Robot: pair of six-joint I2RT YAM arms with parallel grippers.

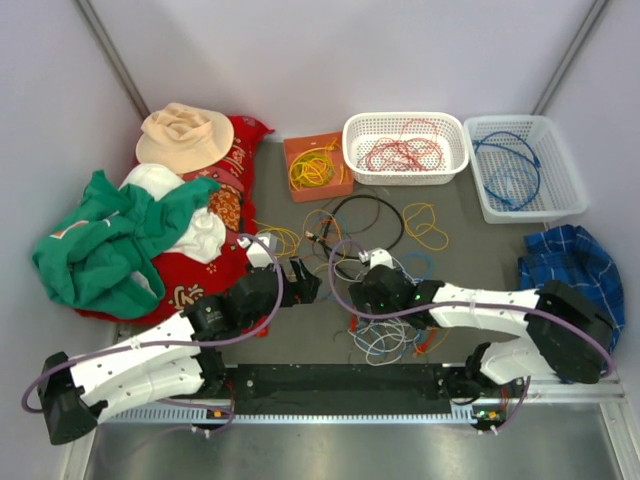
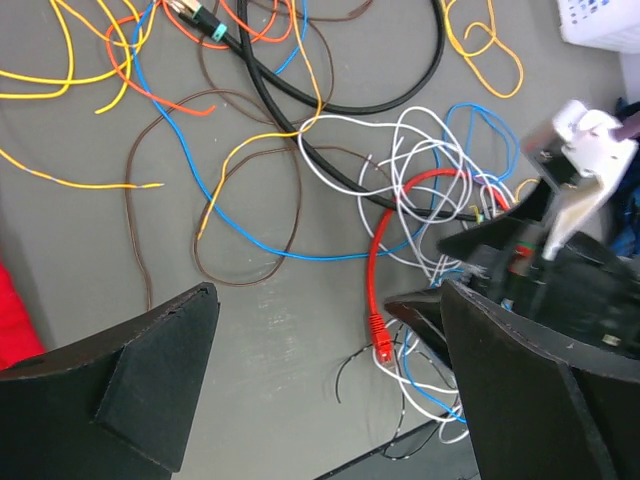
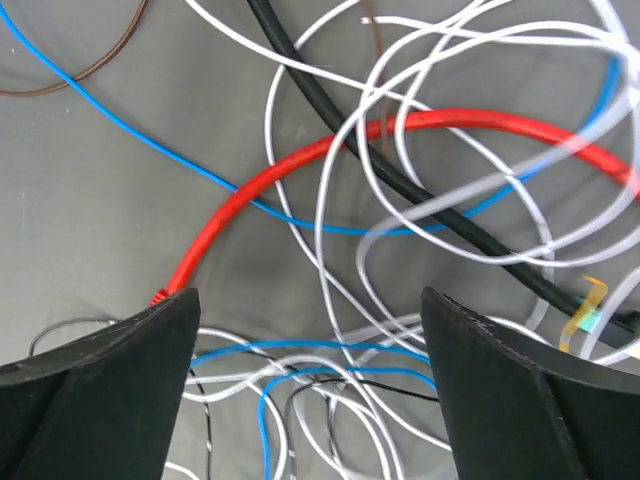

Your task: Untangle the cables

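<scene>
A tangle of thin cables (image 1: 385,335) lies on the grey mat in front of the arms: white, blue, black and a red cable (image 3: 330,150) with a plug (image 2: 381,343). More loose yellow, orange, brown and blue wires (image 2: 230,150) and a thick black cable (image 1: 365,215) spread behind. My left gripper (image 2: 320,400) is open above bare mat, left of the red plug. My right gripper (image 3: 310,390) is open, low over the white and blue wires (image 3: 330,370), nothing between its fingers.
An orange box (image 1: 318,168) holds yellow wires. A white basket (image 1: 405,148) holds red cables, another white basket (image 1: 525,165) holds blue ones. Clothes and a hat (image 1: 185,135) pile at left, a blue plaid cloth (image 1: 570,265) at right.
</scene>
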